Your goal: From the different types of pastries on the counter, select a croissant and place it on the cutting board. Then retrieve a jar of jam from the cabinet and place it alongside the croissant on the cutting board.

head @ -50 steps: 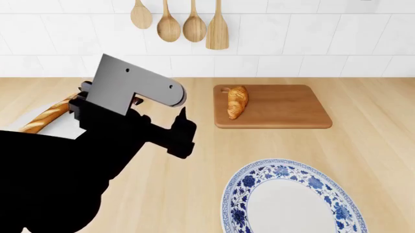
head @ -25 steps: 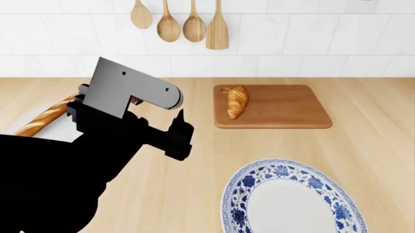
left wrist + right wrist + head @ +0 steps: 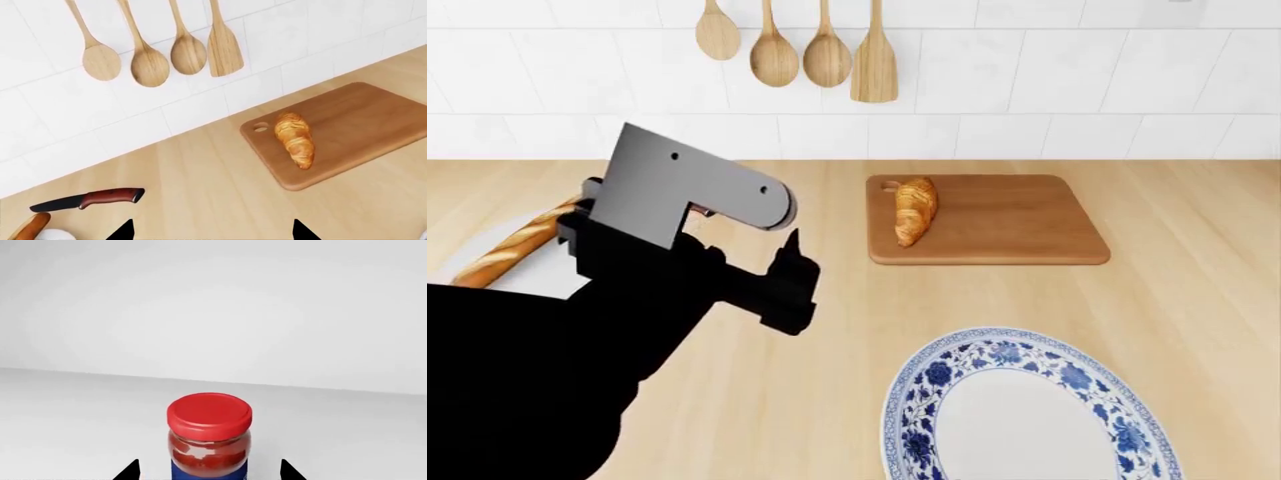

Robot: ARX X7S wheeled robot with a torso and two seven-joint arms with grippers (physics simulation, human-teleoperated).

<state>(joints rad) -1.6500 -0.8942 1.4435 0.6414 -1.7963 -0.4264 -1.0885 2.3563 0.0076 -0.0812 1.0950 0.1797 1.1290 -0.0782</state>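
The croissant (image 3: 916, 210) lies on the left part of the cutting board (image 3: 1014, 225), right of centre in the head view. The left pincer (image 3: 212, 231) is spread wide and empty above the tabletop (image 3: 827, 380). The right pincer (image 3: 208, 471) stands open around the jam jar (image 3: 209, 437), its tips apart from the glass, on a pale shelf (image 3: 67, 415).

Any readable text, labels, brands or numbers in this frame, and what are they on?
None can be read.
The jam jar has a blue label, but only its top edge shows in the right wrist view; no lettering is visible.
The blue-and-white plate carries a floral pattern only, no writing.
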